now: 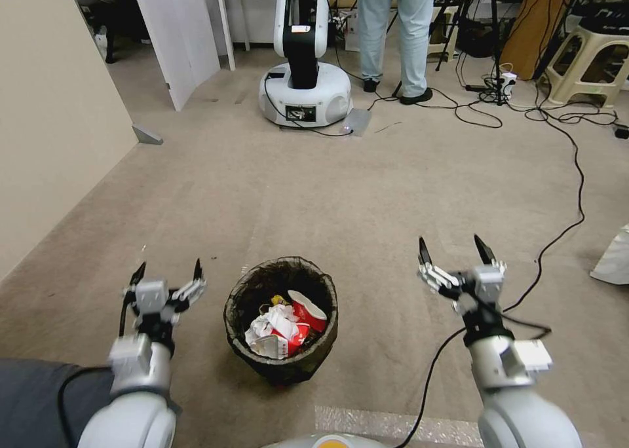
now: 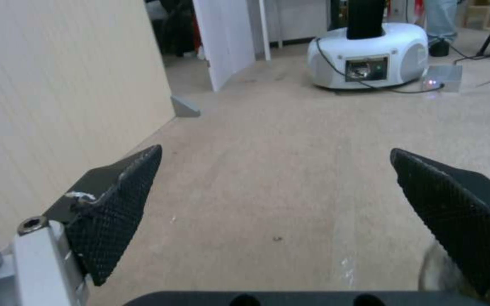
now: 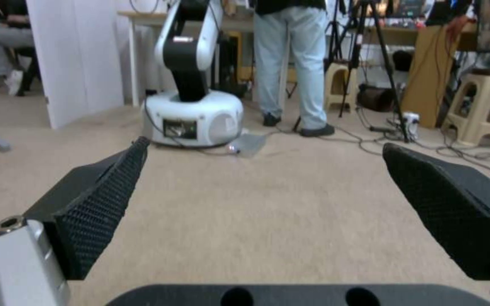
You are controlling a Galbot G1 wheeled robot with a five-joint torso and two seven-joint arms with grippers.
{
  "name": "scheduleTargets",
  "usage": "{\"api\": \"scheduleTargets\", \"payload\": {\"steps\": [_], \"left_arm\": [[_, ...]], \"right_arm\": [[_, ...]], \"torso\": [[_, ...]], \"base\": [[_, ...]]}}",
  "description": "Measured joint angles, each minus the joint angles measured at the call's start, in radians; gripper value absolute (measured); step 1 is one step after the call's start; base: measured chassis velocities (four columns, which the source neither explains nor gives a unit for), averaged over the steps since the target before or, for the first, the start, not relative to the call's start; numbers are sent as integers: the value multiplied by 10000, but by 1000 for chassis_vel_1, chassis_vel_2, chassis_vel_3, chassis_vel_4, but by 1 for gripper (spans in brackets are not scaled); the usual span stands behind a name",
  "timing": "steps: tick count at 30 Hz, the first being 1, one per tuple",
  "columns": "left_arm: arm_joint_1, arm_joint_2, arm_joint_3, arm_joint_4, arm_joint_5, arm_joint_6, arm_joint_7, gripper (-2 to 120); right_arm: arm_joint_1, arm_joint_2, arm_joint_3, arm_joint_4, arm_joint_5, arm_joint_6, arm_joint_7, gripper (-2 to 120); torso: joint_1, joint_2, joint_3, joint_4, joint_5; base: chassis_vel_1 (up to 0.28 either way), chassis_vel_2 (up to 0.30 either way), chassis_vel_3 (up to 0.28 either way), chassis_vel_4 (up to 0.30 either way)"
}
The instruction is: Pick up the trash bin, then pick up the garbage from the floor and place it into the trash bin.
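Now trash bin (image 1: 282, 363) upright, mouth upward

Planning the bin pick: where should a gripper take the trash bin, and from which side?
Probably the rim: the trash bin stands upright, its body looking wider than the open left gripper. Pinch its left rim wall from above; litter fills the centre.

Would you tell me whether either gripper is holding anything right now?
Nothing is held: the left gripper and right gripper are both open and empty, either side of the trash bin.
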Motion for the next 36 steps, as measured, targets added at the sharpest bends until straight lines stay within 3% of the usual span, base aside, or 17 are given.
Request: {"api": "scheduleTargets", "payload": {"steps": [5,9,36], "left_arm": [[699,-216,115,305,817,-1371,-338,100],[1009,-337,120,273,898,-1665,-434,100],[1065,-428,119,171,880,-1581,-542,100]], "right_arm": [[-656,509,178,-245,-670,810,-354,100],[-982,739,214,-361,-822,1228,-399,100],[-1065,822,185,-395,-908,1311,-265,100]], "torso": [[0,0,0,-2,-4],[0,0,0,-2,-4],[0,0,0,-2,-3]], "base": [[0,0,0,0],[0,0,0,0],[0,0,0,0]]}}
